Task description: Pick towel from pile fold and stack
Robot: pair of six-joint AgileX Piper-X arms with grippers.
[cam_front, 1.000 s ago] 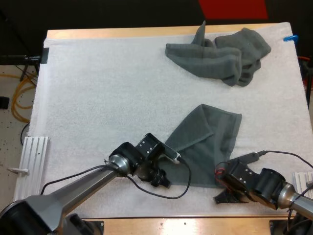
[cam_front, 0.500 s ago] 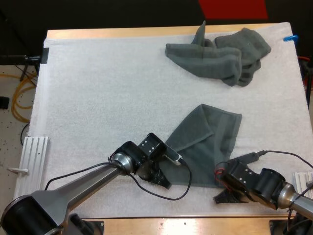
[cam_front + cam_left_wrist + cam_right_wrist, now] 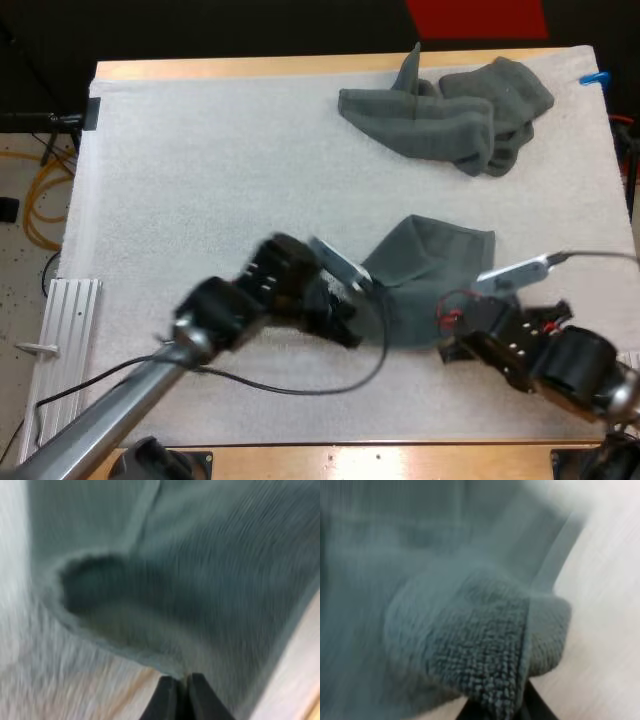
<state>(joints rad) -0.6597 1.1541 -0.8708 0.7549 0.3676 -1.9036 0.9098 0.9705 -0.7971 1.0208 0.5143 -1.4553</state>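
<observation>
A dark grey-green towel [image 3: 440,262] lies partly folded on the white mat [image 3: 200,180], near the front right. My left gripper [image 3: 347,327] is shut on its near left corner, and the near edge is raised off the mat. In the left wrist view the black fingertips [image 3: 169,692] pinch the towel's [image 3: 200,580] hem. My right gripper [image 3: 449,347] is shut on the near right corner. In the right wrist view that corner of the towel [image 3: 470,645] bunches over the fingers [image 3: 536,711]. A crumpled pile of towels [image 3: 460,115] sits at the far right of the mat.
A white ribbed rail [image 3: 65,320] lies on the table's left side. The wooden front edge [image 3: 380,462] runs close below both grippers. Bare mat stretches across the left and middle.
My left gripper has shut on the towel's near left corner. Both arms have risen and swung away from the front edge, lifting the towel's near edge.
</observation>
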